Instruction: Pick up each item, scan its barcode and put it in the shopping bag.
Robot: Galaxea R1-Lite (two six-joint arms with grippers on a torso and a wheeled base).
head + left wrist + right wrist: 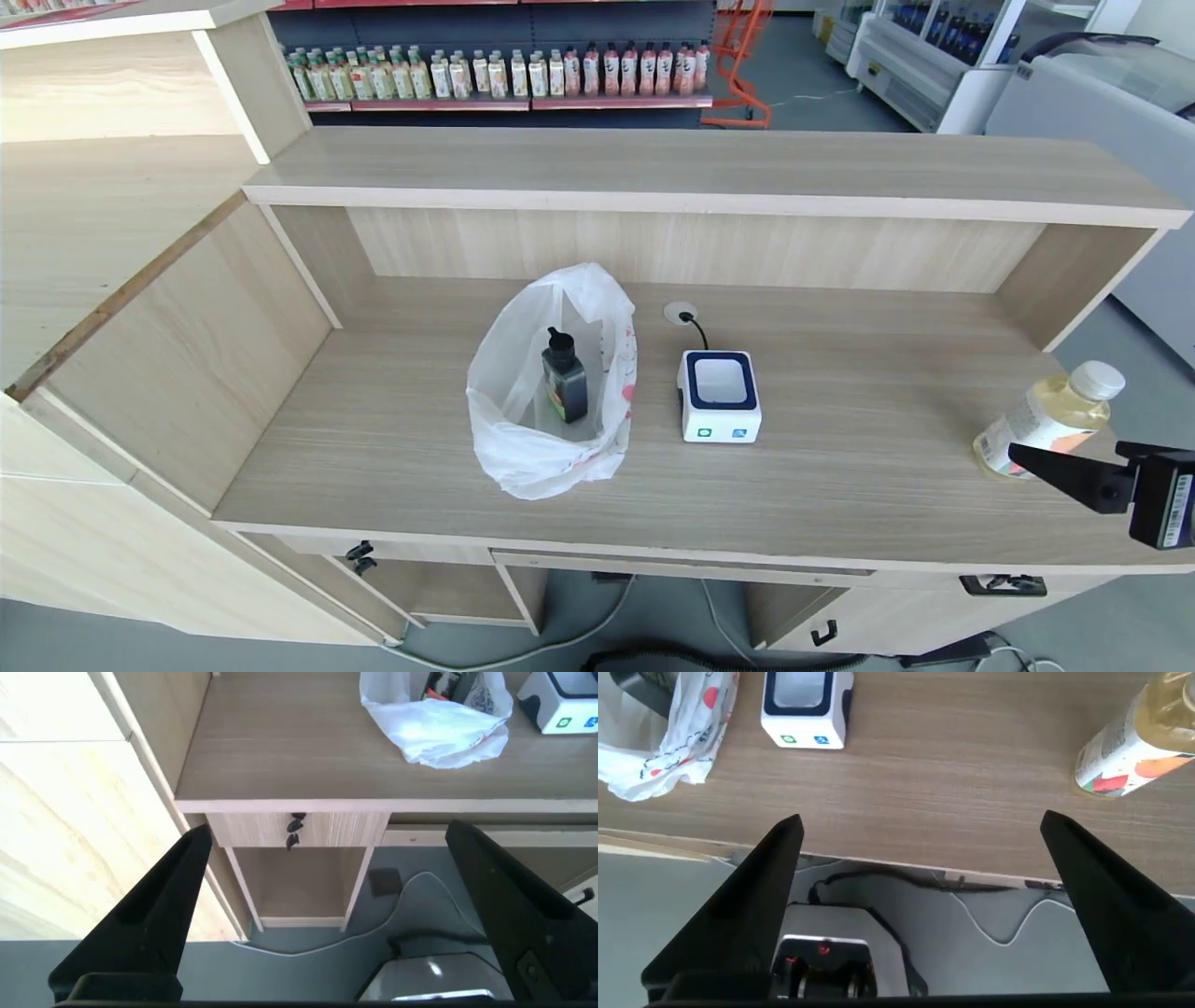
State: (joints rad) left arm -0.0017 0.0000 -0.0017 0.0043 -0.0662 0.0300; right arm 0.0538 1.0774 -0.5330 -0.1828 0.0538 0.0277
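Observation:
A white plastic shopping bag (523,439) stands open at the counter's middle, with a black bottle (564,378) upright inside it. Just right of the bag sits the white scanner (717,395) with its dark-framed window facing up. A bottle of pale yellow liquid with a white cap (1046,420) stands upright at the counter's far right front. My right gripper (1074,457) is open just in front of that bottle, at the counter's edge, and holds nothing. The right wrist view has the right gripper (923,826), bottle (1139,737), scanner (805,709) and bag (663,728). My left gripper (330,833) hangs open below the counter's front edge, near side of the bag (439,719).
The wooden counter (840,485) has a raised back shelf and side walls. A cable hole (680,312) lies behind the scanner. Keys (296,831) hang from a drawer front under the counter. Store shelves with drink bottles (495,75) and freezers (934,65) stand beyond.

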